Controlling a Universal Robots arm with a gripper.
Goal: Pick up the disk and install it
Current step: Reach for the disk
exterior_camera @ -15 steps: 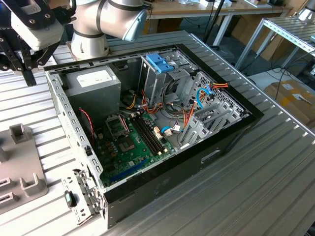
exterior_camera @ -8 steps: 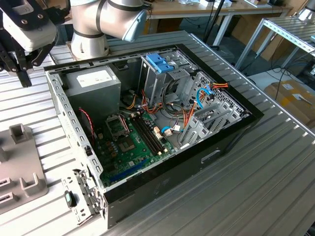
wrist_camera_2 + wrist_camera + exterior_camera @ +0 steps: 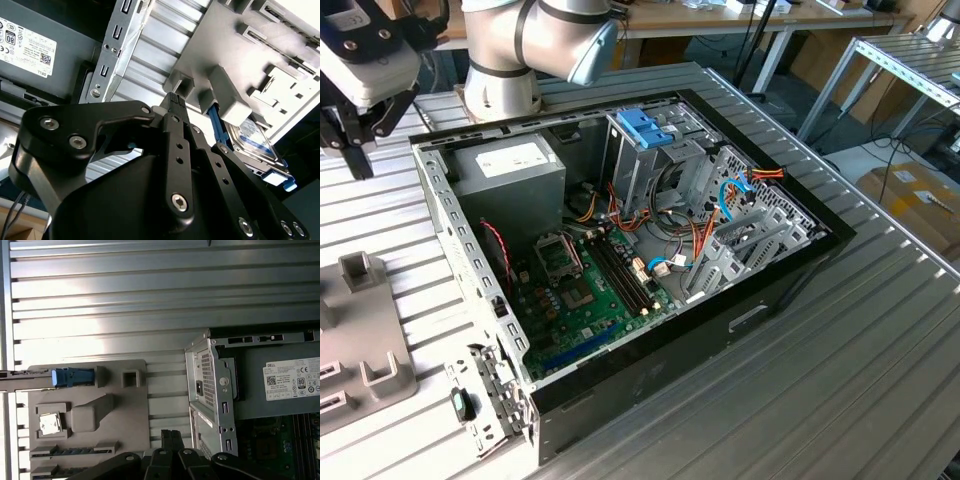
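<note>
The disk (image 3: 252,136) stands on edge in a slot of a grey holder plate (image 3: 235,55), its light-blue carrier frame and white and blue label showing. In the first wrist view the disk (image 3: 70,376) appears edge-on at the corner of the holder plate (image 3: 127,412). My gripper (image 3: 169,436) hangs shut with nothing in it, over the ribbed table between the plate and the open computer case, apart from the disk. Its black fingertips (image 3: 173,101) are pressed together. In the exterior view my gripper (image 3: 358,158) is at the upper left.
The open computer case (image 3: 790,285) lies on the ribbed metal table (image 3: 880,380). A grey drive cage with a fixed blue latch (image 3: 645,128) stands at its back. The power supply (image 3: 510,165) sits in the corner nearest my gripper. The arm's base (image 3: 500,80) stands behind the case.
</note>
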